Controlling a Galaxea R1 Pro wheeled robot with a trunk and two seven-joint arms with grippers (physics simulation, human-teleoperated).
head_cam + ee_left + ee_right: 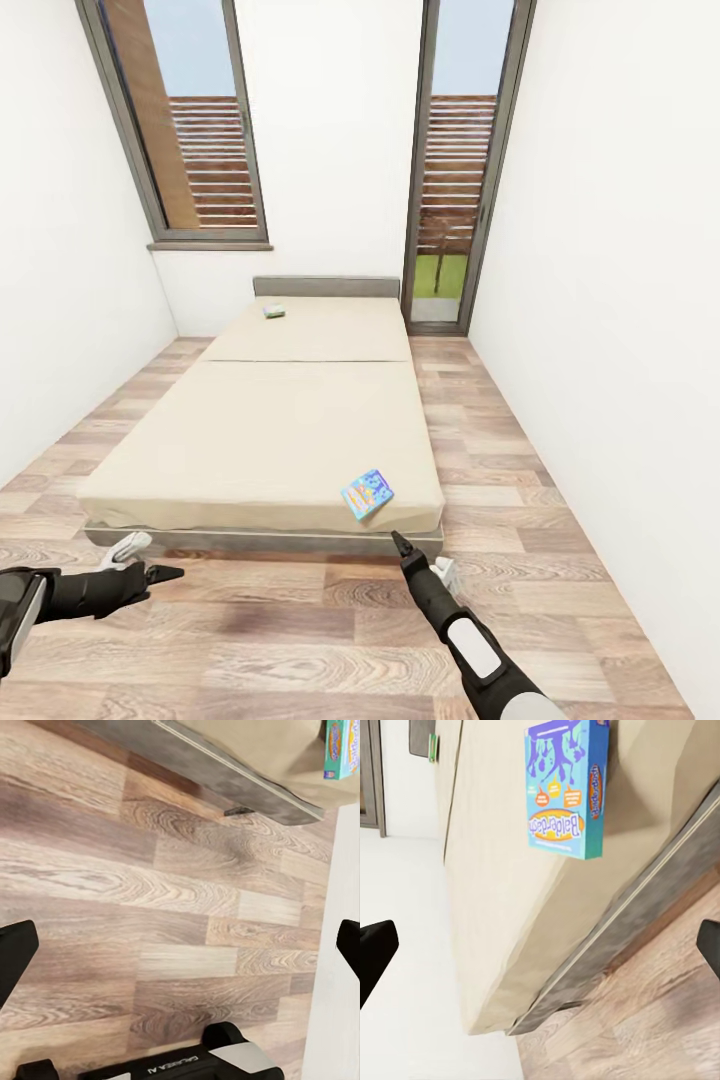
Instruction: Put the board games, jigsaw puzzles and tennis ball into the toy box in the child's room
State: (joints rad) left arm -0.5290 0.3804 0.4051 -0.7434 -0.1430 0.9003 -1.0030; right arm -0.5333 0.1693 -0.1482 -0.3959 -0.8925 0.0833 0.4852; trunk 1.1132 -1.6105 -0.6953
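Observation:
The bed [290,420] with its beige mattress lies straight ahead. One board game [367,494], a blue box with cartoon print, rests on the mattress's near right corner, also seen as the board game [566,787] and the board game [341,748]. A second small greenish board game [274,312] lies near the headboard. My right gripper [400,543] hovers open just short of the bed's foot, below the blue box. My left gripper [165,573] is open over the floor at the bed's near left. The table, toy box, jigsaw puzzles and tennis ball are out of view.
White walls close in on both sides, leaving narrow strips of wood floor [500,430] beside the bed. A window [190,120] and a glass door [455,170] are in the far wall. The dark grey bed frame [225,772] runs low along the floor.

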